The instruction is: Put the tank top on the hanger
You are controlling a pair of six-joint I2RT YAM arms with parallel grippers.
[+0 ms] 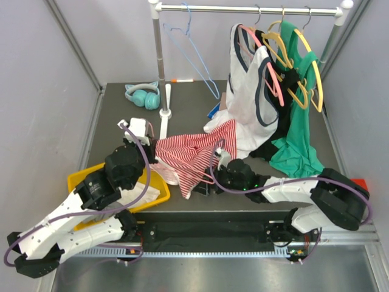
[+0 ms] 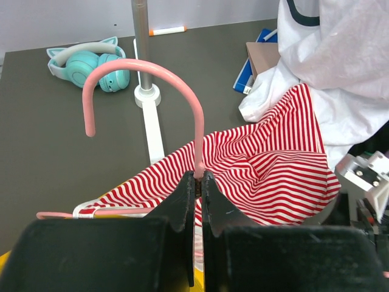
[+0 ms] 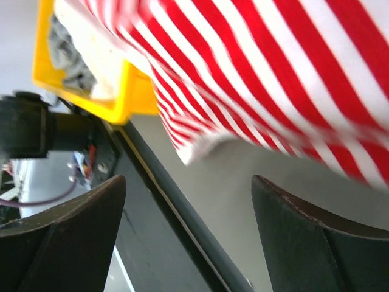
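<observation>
The red and white striped tank top (image 1: 193, 153) hangs from the pink hanger above the table between the two arms. In the left wrist view it (image 2: 267, 164) spreads out beyond the fingers. My left gripper (image 2: 199, 177) is shut on the neck of the salmon-pink hanger (image 2: 176, 79), whose hook curves up and to the left. One pink hanger arm (image 2: 73, 213) runs left under the striped fabric. My right gripper (image 3: 188, 243) is open and empty, low at the table's front edge, with the tank top's hem (image 3: 200, 143) hanging just above the gap. In the top view it (image 1: 203, 184) sits at the fabric's near edge.
A yellow bin (image 1: 82, 179) holding cloth sits at the front left. Teal headphones (image 1: 144, 94) and a marker (image 1: 182, 80) lie at the back. The rack pole's base (image 1: 164, 114) stands mid-table. A light blue hanger (image 1: 194, 61), a white navy-trimmed top (image 1: 252, 91) and a green garment (image 1: 298, 134) hang on the rail.
</observation>
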